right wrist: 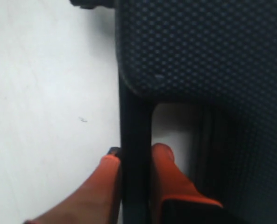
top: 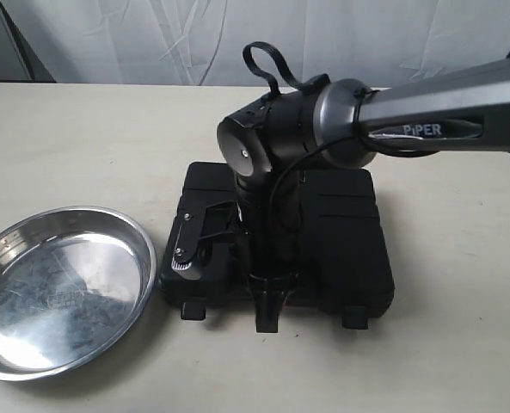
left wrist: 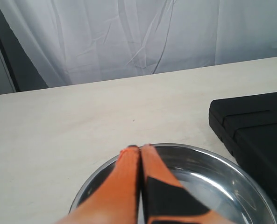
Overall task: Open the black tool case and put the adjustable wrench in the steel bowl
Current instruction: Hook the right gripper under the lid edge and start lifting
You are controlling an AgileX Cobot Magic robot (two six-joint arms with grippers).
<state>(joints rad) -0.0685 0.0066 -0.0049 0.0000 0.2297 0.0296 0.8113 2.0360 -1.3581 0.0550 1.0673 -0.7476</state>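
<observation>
The left gripper hangs with its orange fingers pressed together, tips well above the table, seen against the far rim of the steel bowl. The black tool case lies just beside the bowl, off to the gripper's side. Ahead of the gripper, the table runs to a white curtain.

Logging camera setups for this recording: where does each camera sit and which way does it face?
Exterior: above the table, looking down on steel bowl and black tool case; right arm shows.
Left wrist: along shut left pincer, over the bowl.
Right wrist: down on right pincer gripping a case part.
Exterior and left wrist share bowl and case.
</observation>
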